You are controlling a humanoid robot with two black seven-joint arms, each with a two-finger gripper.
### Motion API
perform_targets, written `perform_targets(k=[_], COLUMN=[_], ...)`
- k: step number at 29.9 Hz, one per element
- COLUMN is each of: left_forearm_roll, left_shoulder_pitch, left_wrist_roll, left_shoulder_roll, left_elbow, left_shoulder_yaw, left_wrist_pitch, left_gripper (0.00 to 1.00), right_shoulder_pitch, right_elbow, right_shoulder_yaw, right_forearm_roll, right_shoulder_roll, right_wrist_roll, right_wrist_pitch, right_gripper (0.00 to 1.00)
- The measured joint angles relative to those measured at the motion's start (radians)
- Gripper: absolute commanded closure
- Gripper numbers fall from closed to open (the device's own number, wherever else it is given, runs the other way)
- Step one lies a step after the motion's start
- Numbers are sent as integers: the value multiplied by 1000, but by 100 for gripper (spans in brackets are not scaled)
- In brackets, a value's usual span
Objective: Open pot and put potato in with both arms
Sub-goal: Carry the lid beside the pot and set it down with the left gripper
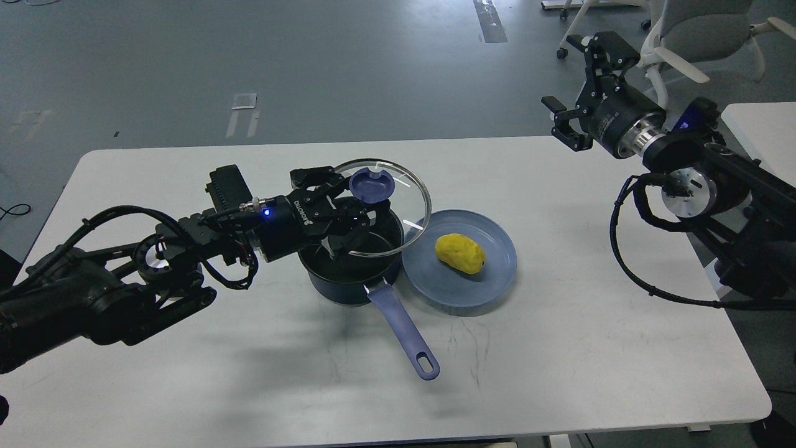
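Left gripper (339, 205) is clamped on the glass lid (382, 208), holding it tilted above the open saucepan (348, 264). The potato (460, 253) lies on the blue plate (491, 280) just right of the pan, long axis roughly left-right. The right gripper (575, 93), fingers spread and empty, hangs high and well apart, up-right of the potato, yet it's the free arm for the pick.

Readable text: one white brand mark on my left gripper (339, 205) body, upside down, too small for me to read | pot, plate, table: no markings I can read
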Motion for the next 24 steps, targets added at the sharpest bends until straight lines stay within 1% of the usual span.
perform_targets(k=[14,19,24], left_forearm_roll=[-51,-64,-93], left_shoulder_pitch=[-52,-70,-62], left_wrist_roll=[0,0,0], left_shoulder_roll=[5,66,170], left_elbow=[0,-14,-21], left_shoulder_yaw=[-1,0,3], left_wrist_pitch=[0,0,0], left_gripper=[61,61,61], right_shoulder_pitch=[0,4,10], right_elbow=[2,2,2], right_shoulder_yaw=[0,0,-1], right_forearm_roll=[0,0,-1], right_shoulder_roll=[3,7,8], right_wrist_roll=[1,1,1], right_wrist_pitch=[0,0,0], right_gripper=[0,0,0])
